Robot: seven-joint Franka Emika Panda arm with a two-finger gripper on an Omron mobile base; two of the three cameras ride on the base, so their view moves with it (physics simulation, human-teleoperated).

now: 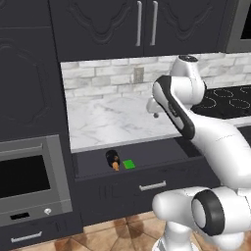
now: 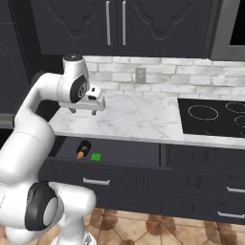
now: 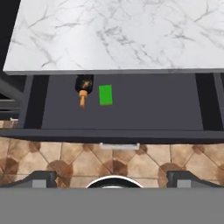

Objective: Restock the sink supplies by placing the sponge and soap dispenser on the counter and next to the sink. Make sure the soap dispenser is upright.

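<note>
Overhead, the hand (image 2: 83, 111) hangs with fingers apart above the counter (image 2: 139, 119), clear of sponge (image 3: 105, 95) and soap dispenser (image 3: 84, 87).

The soap dispenser (image 3: 83, 87) lies in the open drawer (image 3: 148, 109) with its base tucked under the counter (image 3: 118, 35) overhang, so its far end is hidden in the hand view. In the left base view the arm covers the drawer's right part and the stovetop (image 1: 225, 100) runs off the right edge. The sponge (image 2: 96, 157) is too small to show its layers
</note>
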